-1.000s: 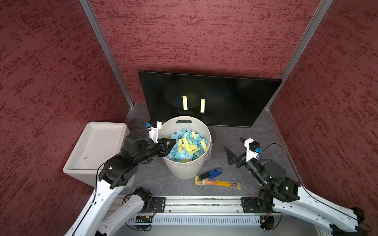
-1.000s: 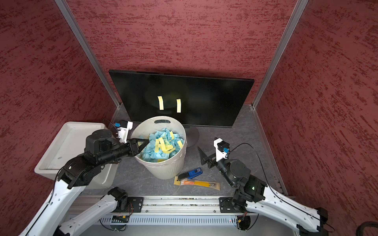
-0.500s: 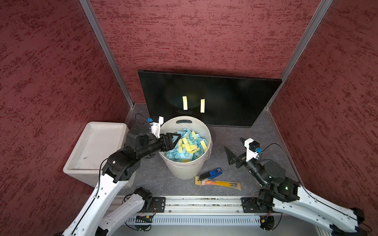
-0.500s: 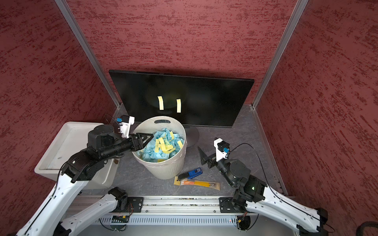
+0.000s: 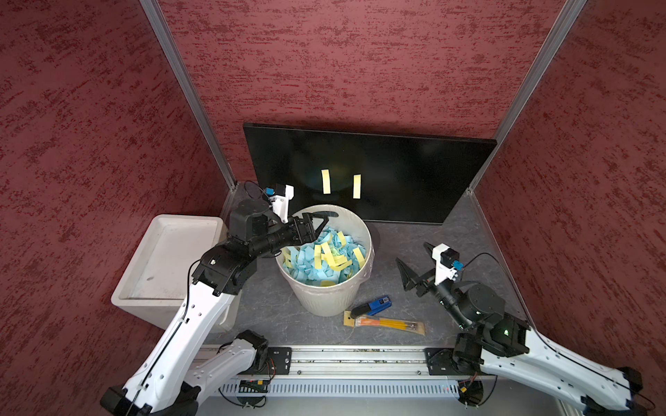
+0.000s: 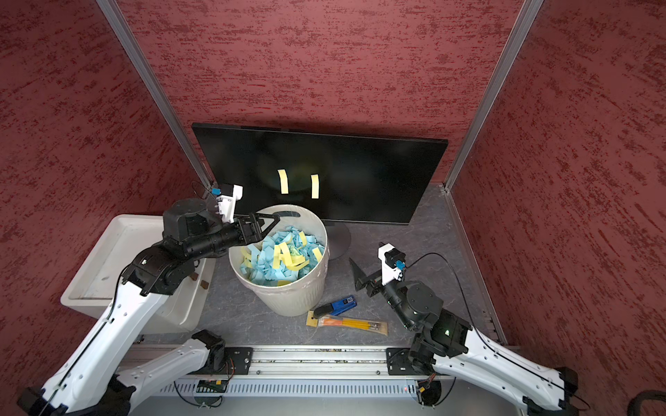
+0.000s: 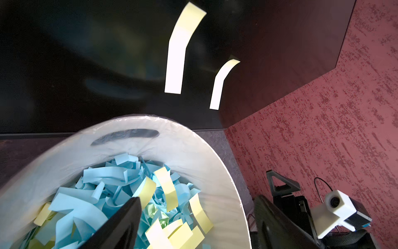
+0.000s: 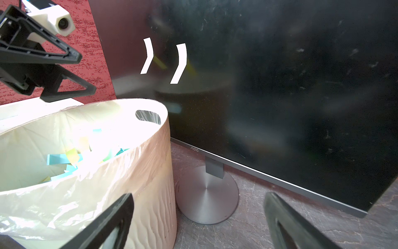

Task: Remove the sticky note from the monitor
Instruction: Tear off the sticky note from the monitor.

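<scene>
Left claw is spread wide and empty over the white bin full of paper strips, right claw spread too, above the desk. Two yellow sticky notes sit on the monitor screen right behind the bin

You can read just one mark: the brand letters "AOC" on the lower frame of the monitor, ahead of your right pincer. Nothing else is legible.
</scene>
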`<state>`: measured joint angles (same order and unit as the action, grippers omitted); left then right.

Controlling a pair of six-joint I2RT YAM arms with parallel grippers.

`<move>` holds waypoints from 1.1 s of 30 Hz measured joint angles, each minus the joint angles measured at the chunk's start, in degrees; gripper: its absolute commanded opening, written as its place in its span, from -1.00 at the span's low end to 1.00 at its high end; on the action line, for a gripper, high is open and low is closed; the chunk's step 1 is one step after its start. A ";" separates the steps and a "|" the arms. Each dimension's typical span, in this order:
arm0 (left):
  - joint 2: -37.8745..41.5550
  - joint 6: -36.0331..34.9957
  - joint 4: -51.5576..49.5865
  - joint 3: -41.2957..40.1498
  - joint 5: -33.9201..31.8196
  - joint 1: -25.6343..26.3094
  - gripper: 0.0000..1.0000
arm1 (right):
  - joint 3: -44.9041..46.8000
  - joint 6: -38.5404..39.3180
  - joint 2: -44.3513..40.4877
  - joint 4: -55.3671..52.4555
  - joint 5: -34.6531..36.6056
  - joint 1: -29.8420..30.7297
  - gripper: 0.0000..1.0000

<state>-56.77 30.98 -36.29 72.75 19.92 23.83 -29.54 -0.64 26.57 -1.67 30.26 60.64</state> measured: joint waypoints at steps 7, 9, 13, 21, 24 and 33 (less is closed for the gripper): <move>-3.69 0.81 3.52 0.39 1.88 -2.08 1.00 | 0.00 0.00 0.00 0.02 0.00 0.00 0.97; -4.63 1.22 4.04 0.70 2.16 -2.51 1.00 | 0.00 0.00 0.00 0.02 0.00 0.00 0.97; -6.36 2.01 5.75 1.38 2.51 -3.45 1.00 | 0.00 0.02 0.00 0.02 0.00 -0.02 0.97; -9.64 4.31 10.69 1.75 4.11 -3.98 1.00 | 0.00 0.02 0.00 0.00 0.00 -0.02 0.97; -11.30 5.29 12.31 1.84 4.68 -4.02 0.95 | 0.00 0.02 0.00 0.00 0.00 -0.02 0.97; -14.23 8.70 18.05 1.84 5.62 -4.02 0.55 | 0.00 0.02 -0.04 -0.07 0.00 -0.02 0.97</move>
<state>-71.00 39.68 -18.24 74.59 25.54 19.81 -29.54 -0.62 26.52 -1.74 30.26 60.62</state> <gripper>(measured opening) 0.804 0.985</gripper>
